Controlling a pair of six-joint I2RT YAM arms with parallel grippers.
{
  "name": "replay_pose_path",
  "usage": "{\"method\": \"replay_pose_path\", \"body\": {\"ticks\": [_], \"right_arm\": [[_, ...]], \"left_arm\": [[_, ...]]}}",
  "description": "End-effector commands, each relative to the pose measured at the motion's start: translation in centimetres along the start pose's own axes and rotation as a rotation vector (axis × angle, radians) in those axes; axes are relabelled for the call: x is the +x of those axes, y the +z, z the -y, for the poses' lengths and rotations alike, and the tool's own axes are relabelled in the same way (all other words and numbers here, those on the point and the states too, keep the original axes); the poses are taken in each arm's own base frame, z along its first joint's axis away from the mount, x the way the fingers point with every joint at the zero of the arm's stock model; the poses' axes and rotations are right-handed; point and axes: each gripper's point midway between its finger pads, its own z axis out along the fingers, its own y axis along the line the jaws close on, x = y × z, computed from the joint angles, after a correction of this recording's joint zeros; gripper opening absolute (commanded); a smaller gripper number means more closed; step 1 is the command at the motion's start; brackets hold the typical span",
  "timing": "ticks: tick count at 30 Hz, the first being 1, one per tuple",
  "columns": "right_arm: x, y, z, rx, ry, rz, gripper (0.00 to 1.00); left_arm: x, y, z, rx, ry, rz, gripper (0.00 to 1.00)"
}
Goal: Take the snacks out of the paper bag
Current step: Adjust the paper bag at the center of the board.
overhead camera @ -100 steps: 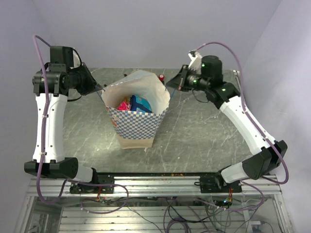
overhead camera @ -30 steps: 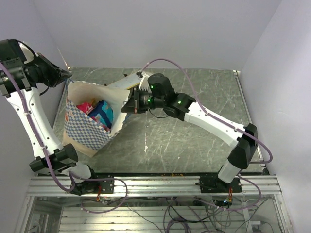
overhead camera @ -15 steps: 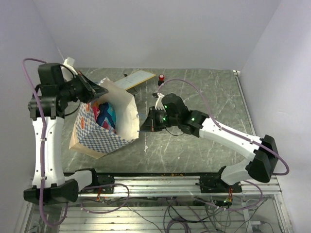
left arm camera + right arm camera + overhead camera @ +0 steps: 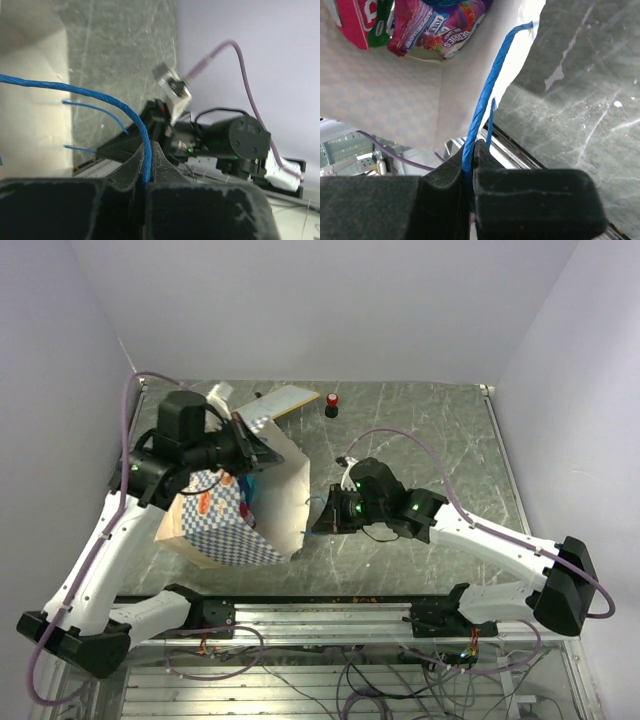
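Observation:
The paper bag [image 4: 222,528] lies tipped over left of centre, checkered side up, its mouth turned to the right and cream lining [image 4: 285,495] showing. My left gripper [image 4: 262,455] is shut on one blue cord handle [image 4: 100,95] at the bag's upper rim; my right gripper [image 4: 312,525] is shut on the other blue cord handle [image 4: 490,90] at the lower rim. The snacks sit deep inside: a magenta berry packet [image 4: 440,30] and a pink-red packet [image 4: 352,22] in the right wrist view. From above, only a sliver of snack colour [image 4: 244,502] shows.
A flat white yellow-edged board [image 4: 285,400] lies behind the bag, and a small red-and-black knob [image 4: 331,400] stands beside it. The grey marbled table [image 4: 430,440] stretches right. The metal rail [image 4: 330,605] runs along the near edge, close to the right gripper.
Both grippers kept their hold on the handles. The left one swung right over the bag, the right one moved nearer the front edge, and the bag tipped further with its mouth turning right.

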Motion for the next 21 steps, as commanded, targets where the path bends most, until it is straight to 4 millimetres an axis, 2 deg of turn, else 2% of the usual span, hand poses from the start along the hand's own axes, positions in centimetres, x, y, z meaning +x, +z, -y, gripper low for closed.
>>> {"method": "replay_pose_path", "body": {"ticks": [1,4,8,10,11,15,18,21], "right_arm": [[0.4,-1.0,0.6,0.014,0.048,0.028,0.0],[0.6,-1.4,1.6,0.057,0.047,0.04,0.02],[0.6,-2.5,3.1,0.144,0.024,0.051,0.09],[0.6,-3.3,3.7,0.183,0.005,0.058,0.17],[0.7,-3.7,4.1,0.204,-0.006,0.058,0.25],[0.8,-5.8,6.2,0.315,-0.038,0.079,0.4],[-0.1,-6.8,6.7,0.35,-0.074,0.127,0.52],[-1.4,-6.8,6.9,0.376,-0.151,0.164,0.66]], "left_arm": [[2.4,1.1,2.9,0.054,0.031,0.003,0.07],[4.2,1.6,2.7,0.038,0.029,-0.019,0.07],[4.2,0.4,1.3,-0.034,0.057,0.01,0.07],[4.1,-0.5,0.7,-0.062,0.081,0.025,0.07],[4.1,-1.0,0.3,-0.082,0.091,0.033,0.07],[4.3,-2.0,-1.2,-0.158,0.097,0.037,0.07],[4.2,-2.5,-1.3,-0.181,0.091,0.04,0.07],[3.9,-3.0,-1.9,-0.233,0.092,0.052,0.07]]}}
